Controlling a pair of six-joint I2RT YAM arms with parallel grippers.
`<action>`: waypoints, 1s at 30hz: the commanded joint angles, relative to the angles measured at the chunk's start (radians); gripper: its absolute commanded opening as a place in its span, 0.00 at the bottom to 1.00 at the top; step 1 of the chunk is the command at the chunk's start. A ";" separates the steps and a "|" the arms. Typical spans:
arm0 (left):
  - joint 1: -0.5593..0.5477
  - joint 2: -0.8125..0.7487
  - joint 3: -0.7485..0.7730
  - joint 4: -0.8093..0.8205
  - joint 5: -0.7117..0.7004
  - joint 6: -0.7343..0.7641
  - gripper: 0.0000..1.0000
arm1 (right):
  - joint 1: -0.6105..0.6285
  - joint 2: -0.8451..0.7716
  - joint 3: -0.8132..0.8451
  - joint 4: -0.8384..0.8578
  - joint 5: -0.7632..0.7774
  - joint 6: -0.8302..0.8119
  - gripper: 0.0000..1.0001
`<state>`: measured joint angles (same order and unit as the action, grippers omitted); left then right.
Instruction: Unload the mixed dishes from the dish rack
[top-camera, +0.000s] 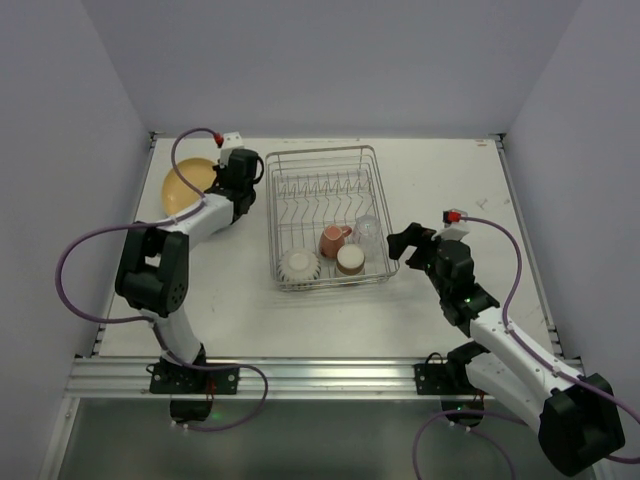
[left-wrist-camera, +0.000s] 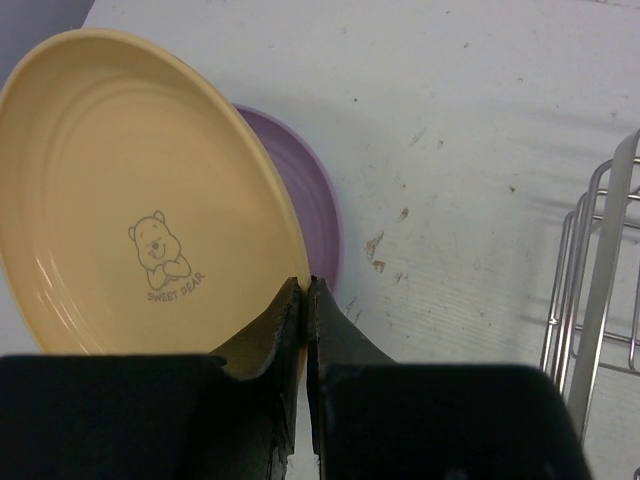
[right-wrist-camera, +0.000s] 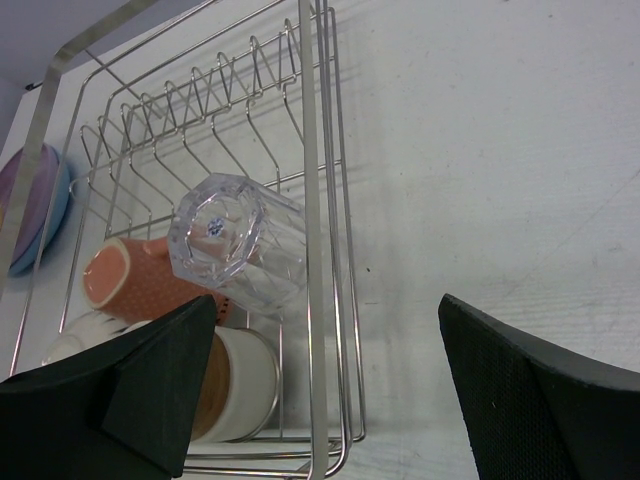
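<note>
The silver wire dish rack (top-camera: 320, 165) stands mid-table. In its near end lie a white ribbed bowl (top-camera: 298, 264), a brown-and-cream cup (top-camera: 350, 260), a small pink mug (top-camera: 333, 240) and a clear glass (top-camera: 366, 230). My left gripper (left-wrist-camera: 305, 282) is shut on the rim of the yellow-orange plate (left-wrist-camera: 120, 180), which lies tilted over a purple plate (left-wrist-camera: 315, 200) left of the rack. My right gripper (right-wrist-camera: 328, 300) is open and empty, just outside the rack's right wall, close to the glass (right-wrist-camera: 238, 245) and the cup (right-wrist-camera: 240, 385). The blue plate (right-wrist-camera: 58, 215) shows under the purple one.
The rack's upright prongs (right-wrist-camera: 200, 100) hold nothing. Rack wires (left-wrist-camera: 600, 260) stand just right of my left gripper (top-camera: 225, 190). Grey walls close the table at the back and sides. Bare table (top-camera: 460, 180) lies beyond my right gripper (top-camera: 408, 240).
</note>
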<state>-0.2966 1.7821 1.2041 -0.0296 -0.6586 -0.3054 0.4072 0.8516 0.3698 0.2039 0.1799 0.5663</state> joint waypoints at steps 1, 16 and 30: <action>0.017 0.013 0.045 0.036 -0.024 -0.023 0.00 | -0.001 0.000 0.023 0.048 -0.014 -0.014 0.95; 0.036 0.095 0.095 -0.036 -0.004 -0.041 0.27 | -0.001 -0.023 0.017 0.040 -0.016 -0.014 0.95; 0.037 -0.049 0.049 -0.099 0.115 -0.061 0.45 | -0.001 -0.045 0.014 0.040 -0.036 -0.020 0.95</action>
<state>-0.2684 1.8313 1.2705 -0.1249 -0.5739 -0.3374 0.4072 0.8215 0.3698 0.2050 0.1619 0.5629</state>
